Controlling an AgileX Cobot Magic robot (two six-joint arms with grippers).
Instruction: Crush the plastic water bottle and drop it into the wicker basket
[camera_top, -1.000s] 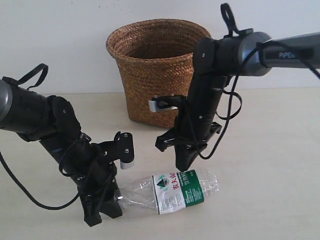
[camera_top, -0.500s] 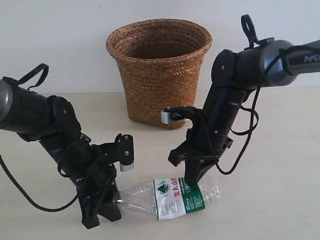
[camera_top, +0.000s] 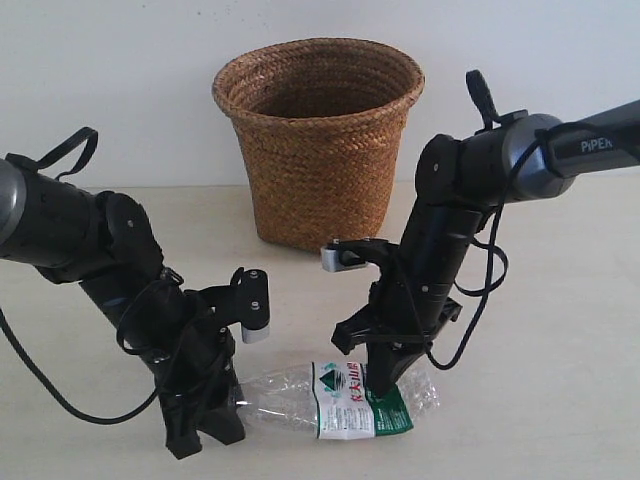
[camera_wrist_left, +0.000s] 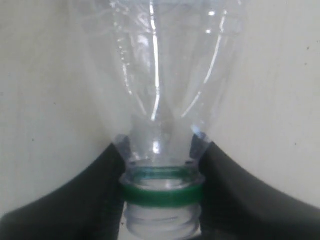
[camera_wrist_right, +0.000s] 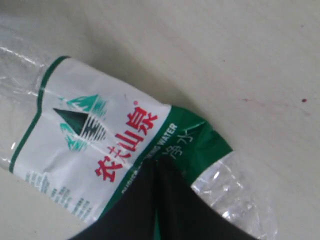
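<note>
The plastic water bottle (camera_top: 340, 400) lies on its side on the table, clear with a green-and-white label (camera_wrist_right: 95, 160). My left gripper (camera_top: 215, 405) is shut on its neck, the black fingers (camera_wrist_left: 85, 200) clamping just above the green cap ring (camera_wrist_left: 161, 194). My right gripper (camera_top: 380, 385) is shut, with both tips together pressing down on the bottle's labelled middle (camera_wrist_right: 158, 172); the body is dented and flattened there. The wicker basket (camera_top: 318, 140) stands upright behind the arms, apart from both grippers.
A pale wall rises behind the basket. The beige tabletop (camera_top: 560, 330) stretches to the right of the bottle. Black cables hang from both arms near the bottle.
My right gripper came down from above the bottle onto its labelled part and pressed it flatter. The left gripper kept its hold on the neck.
</note>
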